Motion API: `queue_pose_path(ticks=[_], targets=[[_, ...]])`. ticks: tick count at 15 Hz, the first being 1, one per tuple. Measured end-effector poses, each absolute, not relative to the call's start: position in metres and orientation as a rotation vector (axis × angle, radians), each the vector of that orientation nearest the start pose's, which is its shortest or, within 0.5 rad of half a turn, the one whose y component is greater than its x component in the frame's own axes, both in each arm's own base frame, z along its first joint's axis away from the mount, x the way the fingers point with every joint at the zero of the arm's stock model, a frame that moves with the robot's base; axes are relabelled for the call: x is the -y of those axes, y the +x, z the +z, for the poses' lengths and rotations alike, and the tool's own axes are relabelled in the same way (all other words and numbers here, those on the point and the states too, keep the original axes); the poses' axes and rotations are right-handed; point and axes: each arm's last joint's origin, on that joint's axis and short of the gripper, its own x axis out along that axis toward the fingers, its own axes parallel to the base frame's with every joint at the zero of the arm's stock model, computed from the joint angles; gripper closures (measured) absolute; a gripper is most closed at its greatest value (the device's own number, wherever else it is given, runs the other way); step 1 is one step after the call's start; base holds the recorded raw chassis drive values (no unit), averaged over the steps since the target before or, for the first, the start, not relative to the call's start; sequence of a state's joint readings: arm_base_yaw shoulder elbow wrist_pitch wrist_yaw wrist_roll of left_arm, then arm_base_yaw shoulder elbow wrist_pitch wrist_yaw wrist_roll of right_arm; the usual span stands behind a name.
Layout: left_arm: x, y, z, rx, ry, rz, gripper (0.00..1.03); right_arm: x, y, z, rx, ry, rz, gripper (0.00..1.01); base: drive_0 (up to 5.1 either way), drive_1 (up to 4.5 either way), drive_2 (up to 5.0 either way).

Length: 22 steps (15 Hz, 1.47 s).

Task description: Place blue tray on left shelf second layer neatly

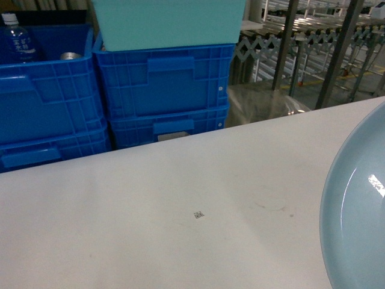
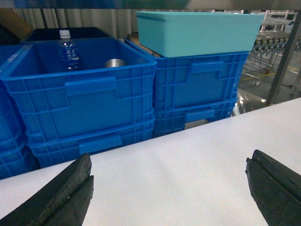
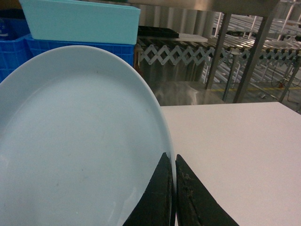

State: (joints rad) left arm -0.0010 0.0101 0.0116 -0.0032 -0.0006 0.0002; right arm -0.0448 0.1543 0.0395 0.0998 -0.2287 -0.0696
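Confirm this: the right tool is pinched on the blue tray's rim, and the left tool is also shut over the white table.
Not quite. The right tool is pinched on the blue tray rim, but the left tool is open, its fingers spread wide over the white table and holding nothing, as the left wrist view shows.

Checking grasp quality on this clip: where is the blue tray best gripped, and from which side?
By its thin raised rim, coming in edge-on from the tray's right side. The blue tray is shallow with a broad smooth floor, so only the rim fits between fingers. The right gripper is pinching exactly there, one finger inside, one outside.
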Motion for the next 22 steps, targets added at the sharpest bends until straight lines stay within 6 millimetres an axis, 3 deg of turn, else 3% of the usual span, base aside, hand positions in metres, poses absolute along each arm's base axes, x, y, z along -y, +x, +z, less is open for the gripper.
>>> queue_pose_path(ticks=[6,22], targets=[[0.0001,0.0976,0.1664,-0.002,0.0,0.0,0.05,-0.0018,0.1055,0.1742,-0.009,-0.068,0.184,0.99,0.0,0.0,0.0],[0.0001,0.0976,0.1663,-0.002,0.0,0.0,0.05,-0.0018,0.1055,0.1742,-0.008,-0.069,0.184,0.99,-1.5,-1.53,-1.5]])
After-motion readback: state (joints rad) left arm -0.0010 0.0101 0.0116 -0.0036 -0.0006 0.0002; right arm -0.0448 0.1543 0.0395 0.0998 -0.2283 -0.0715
